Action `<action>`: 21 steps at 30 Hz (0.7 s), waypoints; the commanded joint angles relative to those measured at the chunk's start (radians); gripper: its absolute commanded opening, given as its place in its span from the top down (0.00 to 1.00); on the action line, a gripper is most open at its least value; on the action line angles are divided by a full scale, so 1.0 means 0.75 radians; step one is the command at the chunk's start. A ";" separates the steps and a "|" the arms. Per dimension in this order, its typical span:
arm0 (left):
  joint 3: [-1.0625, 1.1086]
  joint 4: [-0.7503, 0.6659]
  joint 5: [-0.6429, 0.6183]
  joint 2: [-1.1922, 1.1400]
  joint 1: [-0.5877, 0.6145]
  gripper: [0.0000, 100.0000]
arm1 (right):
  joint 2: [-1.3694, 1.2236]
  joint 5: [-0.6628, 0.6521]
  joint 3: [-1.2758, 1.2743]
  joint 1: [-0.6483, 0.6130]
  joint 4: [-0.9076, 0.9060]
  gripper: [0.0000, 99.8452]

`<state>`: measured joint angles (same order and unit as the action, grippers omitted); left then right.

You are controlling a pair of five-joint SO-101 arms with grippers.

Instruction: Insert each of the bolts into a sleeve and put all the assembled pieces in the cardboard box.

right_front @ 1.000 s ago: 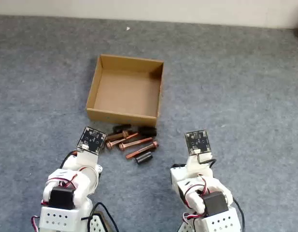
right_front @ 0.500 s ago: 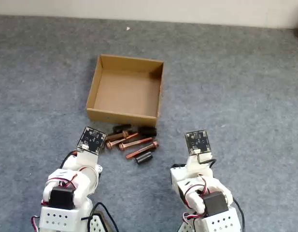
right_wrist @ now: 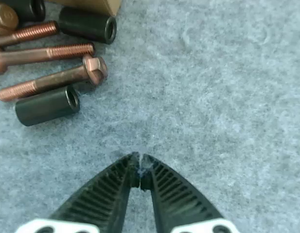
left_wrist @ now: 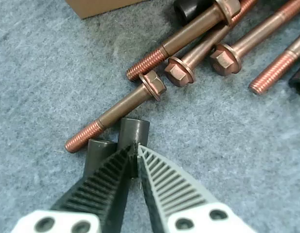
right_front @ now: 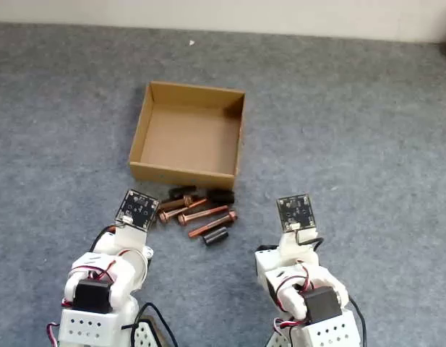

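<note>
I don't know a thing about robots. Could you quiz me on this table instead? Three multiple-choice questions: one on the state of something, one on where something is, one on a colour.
1. The cardboard box is:
A. shut with a lid
B. open and empty
C. open and full of parts

2. The bolts lie:
A. on the carpet, just outside the box
B. inside the box
C. on a shelf

3. The sleeves are:
A. white
B. yellow
C. black

Answers:
1 B: the high view shows the box's bare floor.
2 A: they lie in a loose heap by the box's near wall.
3 C: both wrist views show dark, black tubes.
</note>
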<state>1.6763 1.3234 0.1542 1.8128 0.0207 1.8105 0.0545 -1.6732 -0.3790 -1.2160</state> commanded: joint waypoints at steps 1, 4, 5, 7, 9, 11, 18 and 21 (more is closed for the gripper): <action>0.028 0.004 -0.012 0.009 -0.011 1.00 | 0.003 0.016 -0.146 0.005 -0.007 0.99; 0.028 0.004 -0.012 0.009 -0.011 1.00 | 0.003 0.016 -0.146 0.005 -0.009 0.99; 0.028 0.004 -0.012 0.009 -0.011 1.00 | 0.003 0.016 -0.146 0.005 -0.015 0.99; 0.021 0.006 -0.008 0.009 -0.005 1.00 | 0.003 0.014 -0.146 0.005 -0.017 0.99; -0.005 0.004 -0.008 0.009 -0.005 1.00 | 0.003 0.012 -0.146 0.011 -0.017 0.99; -0.060 0.004 -0.008 0.009 -0.001 1.00 | 0.003 0.012 -0.144 0.032 -0.017 0.99; -0.154 -0.065 -0.008 0.009 0.150 1.00 | 0.003 0.008 -0.024 0.255 0.103 0.99; -0.154 -0.133 -0.008 0.009 0.285 1.00 | 0.003 -0.023 0.034 0.263 0.134 0.99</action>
<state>1.6118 1.2942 0.1542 1.8128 0.1266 1.8105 0.0545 -1.6717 -0.2025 -1.1623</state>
